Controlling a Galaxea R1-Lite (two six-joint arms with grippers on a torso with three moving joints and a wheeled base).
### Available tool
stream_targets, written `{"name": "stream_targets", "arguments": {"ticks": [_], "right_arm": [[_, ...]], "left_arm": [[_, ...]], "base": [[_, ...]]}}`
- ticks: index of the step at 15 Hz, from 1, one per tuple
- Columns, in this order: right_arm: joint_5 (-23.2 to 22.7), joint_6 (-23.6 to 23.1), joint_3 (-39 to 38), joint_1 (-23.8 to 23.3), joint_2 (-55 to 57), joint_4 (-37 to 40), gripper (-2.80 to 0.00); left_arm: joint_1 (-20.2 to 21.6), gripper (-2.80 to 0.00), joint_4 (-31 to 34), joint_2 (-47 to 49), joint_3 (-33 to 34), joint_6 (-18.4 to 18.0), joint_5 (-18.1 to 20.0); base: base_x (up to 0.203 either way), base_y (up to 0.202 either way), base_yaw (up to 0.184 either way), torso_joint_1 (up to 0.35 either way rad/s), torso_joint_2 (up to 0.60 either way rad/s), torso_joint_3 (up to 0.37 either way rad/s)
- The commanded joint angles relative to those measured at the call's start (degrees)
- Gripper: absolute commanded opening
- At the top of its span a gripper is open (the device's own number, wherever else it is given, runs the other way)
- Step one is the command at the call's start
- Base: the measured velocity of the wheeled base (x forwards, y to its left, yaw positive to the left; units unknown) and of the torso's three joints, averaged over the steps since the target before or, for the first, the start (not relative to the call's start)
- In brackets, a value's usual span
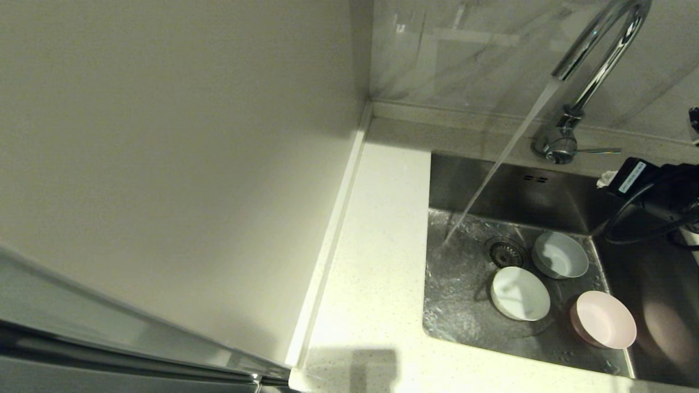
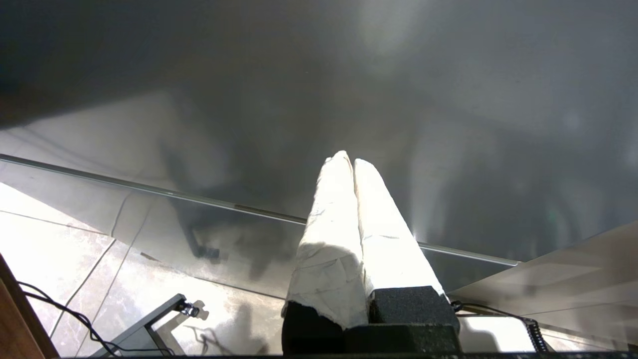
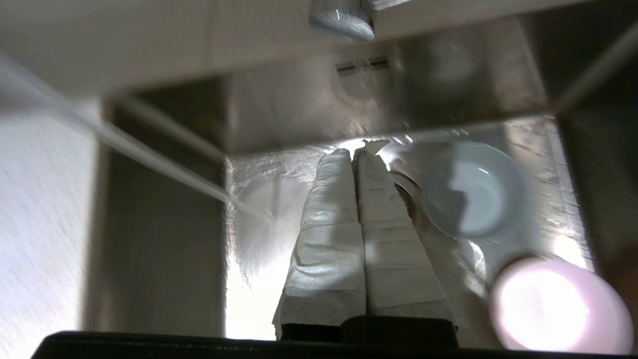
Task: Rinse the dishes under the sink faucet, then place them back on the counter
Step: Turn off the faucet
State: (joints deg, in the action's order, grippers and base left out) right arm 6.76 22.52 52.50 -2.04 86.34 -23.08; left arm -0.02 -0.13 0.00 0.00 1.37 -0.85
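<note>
In the sink [image 1: 546,191], on the basin floor toward its right side: all three dishes, upright, none on the counter [image 1: 377,273] yet. Grey-blue bowl [image 1: 560,255] near the far right corner, just beside the drain strainer [image 1: 505,252]; white bowl [image 1: 520,293] nearer the front, on the near side of the strainer; pink bowl [image 1: 603,319] by the front right corner. Close together; hard to tell whether any rims touch.

From the faucet [image 1: 595,60] at the back edge, water stream [image 1: 499,158] running, slanting down onto the left part of the floor, apart from every bowl.

Above the right rim of the sink: right gripper [image 3: 355,154], fingers pressed together, grasping nothing, pointing down toward the strainer and the grey-blue bowl. Left gripper [image 2: 353,160] parked away from the sink, likewise clenched and empty.

Likely step: reaching for a first bowl. Risks, as judged from here:
- Descending with fingers pressed together: no way to pinch a rim, only to push a bowl into its neighbour.
- Wet, smooth bowls: slipping out of a shallow pinch and dropping onto steel.
- Tilting a bowl under the slanted stream: spray over the left edge onto the counter.
- Swinging the arm near the back edge: knocking the faucet's side lever [image 1: 598,150].
</note>
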Motion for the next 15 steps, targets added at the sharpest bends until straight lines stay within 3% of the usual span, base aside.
{"name": "stream_targets", "arguments": {"ticks": [1,15], "right_arm": [[0.01,1.79,1.98,-0.07,4.16,-2.21,-2.8],[0.19,2.59,6.13,-4.29,10.68,-8.21,-2.8]], "left_arm": [[-0.05,-2.8,-0.04,-0.18,0.0,0.04,-0.03],[0.02,-2.8,-0.04,-0.18,0.0,0.04,-0.03]], "base": [[0.0,0.0,0.0,0.0,0.0,0.0],[0.0,0.0,0.0,0.0,0.0,0.0]]}}
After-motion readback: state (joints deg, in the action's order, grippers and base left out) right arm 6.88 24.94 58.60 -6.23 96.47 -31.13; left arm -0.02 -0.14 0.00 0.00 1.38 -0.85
